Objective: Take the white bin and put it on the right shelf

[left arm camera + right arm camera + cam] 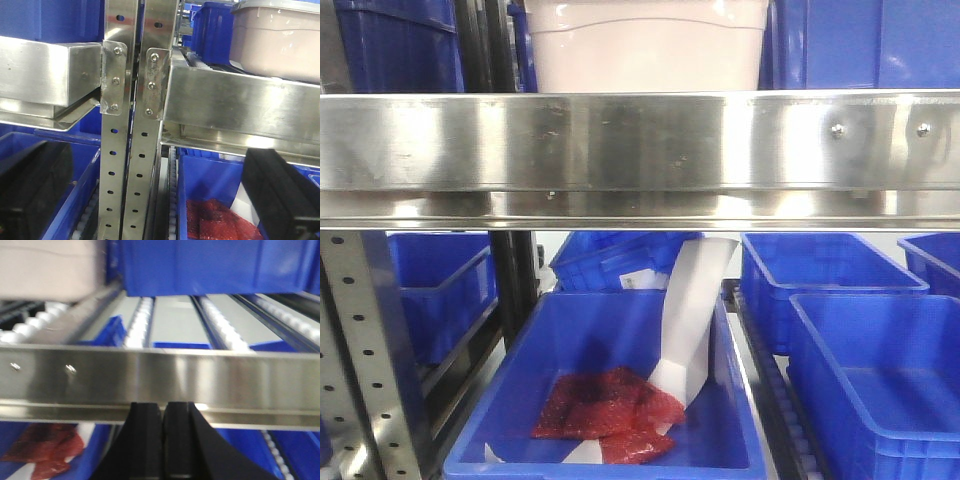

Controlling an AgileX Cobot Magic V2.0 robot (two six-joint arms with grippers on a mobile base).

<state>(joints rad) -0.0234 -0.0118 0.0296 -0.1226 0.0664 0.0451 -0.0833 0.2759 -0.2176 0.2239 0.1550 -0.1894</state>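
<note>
The white bin (650, 45) stands on the right shelf (640, 150), right behind its shiny front rail with two screw heads. In the left wrist view the white bin (277, 45) rests on the right shelf (240, 105) at upper right. My left gripper (155, 195) is open, its black fingers (30, 195) spread wide, below the rail and in front of the perforated uprights (122, 150). My right gripper (163, 425) is shut with nothing in it, just under the shelf rail (160, 375); the white bin (47, 267) shows blurred at upper left. Neither gripper touches the bin.
Blue crates (870, 40) flank the bin on the upper level. Below, a blue crate (610, 400) holds red bags (610, 410) and a white sheet (695, 310); more blue crates (880, 380) sit to the right. Roller tracks (220, 325) run back along the shelf.
</note>
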